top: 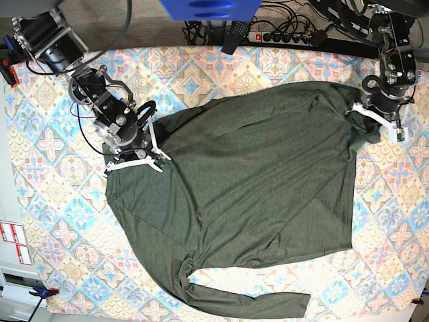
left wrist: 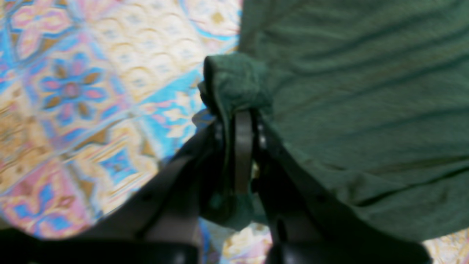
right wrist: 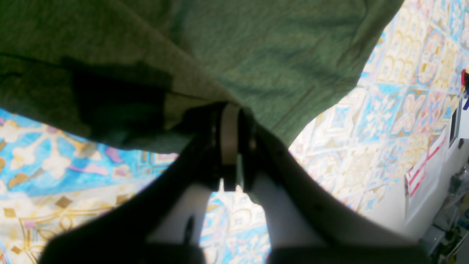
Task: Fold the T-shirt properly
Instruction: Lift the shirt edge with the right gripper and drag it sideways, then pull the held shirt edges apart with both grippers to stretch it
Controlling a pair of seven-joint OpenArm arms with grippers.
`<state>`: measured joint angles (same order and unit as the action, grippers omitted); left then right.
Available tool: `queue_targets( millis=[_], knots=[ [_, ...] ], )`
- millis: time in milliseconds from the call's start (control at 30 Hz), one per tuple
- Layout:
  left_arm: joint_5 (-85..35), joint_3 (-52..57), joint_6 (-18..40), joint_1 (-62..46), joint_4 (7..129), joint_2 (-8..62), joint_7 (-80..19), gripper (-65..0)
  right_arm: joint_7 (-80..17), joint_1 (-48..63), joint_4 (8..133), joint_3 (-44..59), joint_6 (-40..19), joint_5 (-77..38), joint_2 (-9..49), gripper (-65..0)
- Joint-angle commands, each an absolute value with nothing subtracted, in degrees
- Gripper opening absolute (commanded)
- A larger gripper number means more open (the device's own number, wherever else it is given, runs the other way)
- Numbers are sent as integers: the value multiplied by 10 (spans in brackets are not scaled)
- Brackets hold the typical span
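The T-shirt (top: 255, 181) lies spread across the middle of the worktop (top: 53, 221). My right gripper (top: 137, 159) sits at its left edge in the base view, my left gripper (top: 375, 113) at its far right corner, each pinching cloth. One sleeve trails along the near edge, left to right. Cables (top: 281, 30) lie beyond the far side.

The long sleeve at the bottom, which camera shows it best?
The base view: only there does the T-shirt's long sleeve show, stretched along the bottom edge. Both wrist views show just bunched green fabric at each end effector, not that sleeve.
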<state>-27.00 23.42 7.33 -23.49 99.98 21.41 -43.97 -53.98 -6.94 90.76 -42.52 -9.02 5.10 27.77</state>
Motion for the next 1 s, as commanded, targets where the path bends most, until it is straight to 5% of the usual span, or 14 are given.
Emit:
queue_targets(
  millis=[0, 967],
  knots=[
    [-272, 240, 72, -226, 1011, 223, -429, -650, -536, -80, 917, -405, -85, 58, 285, -648],
    [-270, 298, 72, -128, 934, 238, -431, -650, -531, -117, 839, -340, -85, 57, 284, -648]
  ],
)
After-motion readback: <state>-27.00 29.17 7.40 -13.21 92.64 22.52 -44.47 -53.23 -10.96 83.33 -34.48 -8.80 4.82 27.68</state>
